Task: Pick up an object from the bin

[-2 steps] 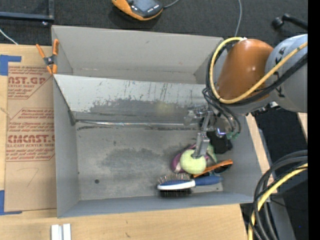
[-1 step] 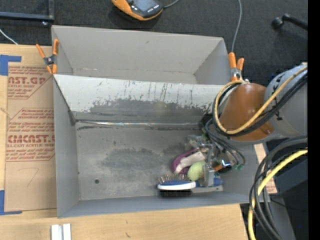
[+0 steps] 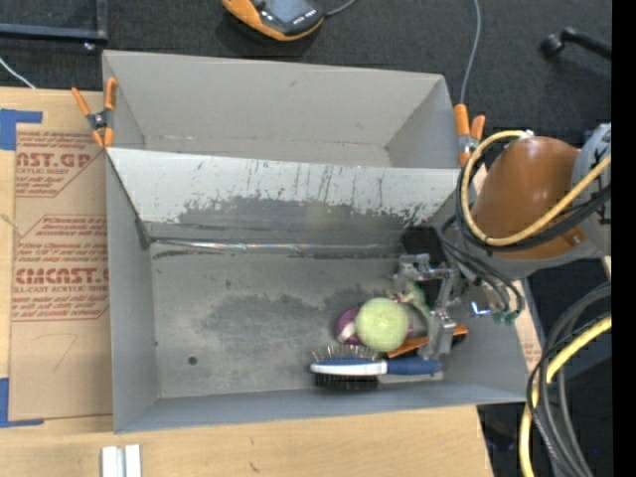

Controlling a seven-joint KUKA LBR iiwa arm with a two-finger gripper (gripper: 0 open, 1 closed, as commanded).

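My gripper hangs low in the bin's front right corner, right beside a yellow-green ball. The ball rests against the gripper's left side, on top of a small cluster. A purple rounded piece peeks out to the ball's left. A brush with a blue handle and black bristles lies along the front wall just below the ball. An orange piece shows under the gripper at the right.
The arm with its orange dome and yellow cables comes in over the bin's right rim. The bin's right and front walls stand close to the gripper. The left and middle floor is bare grey metal.
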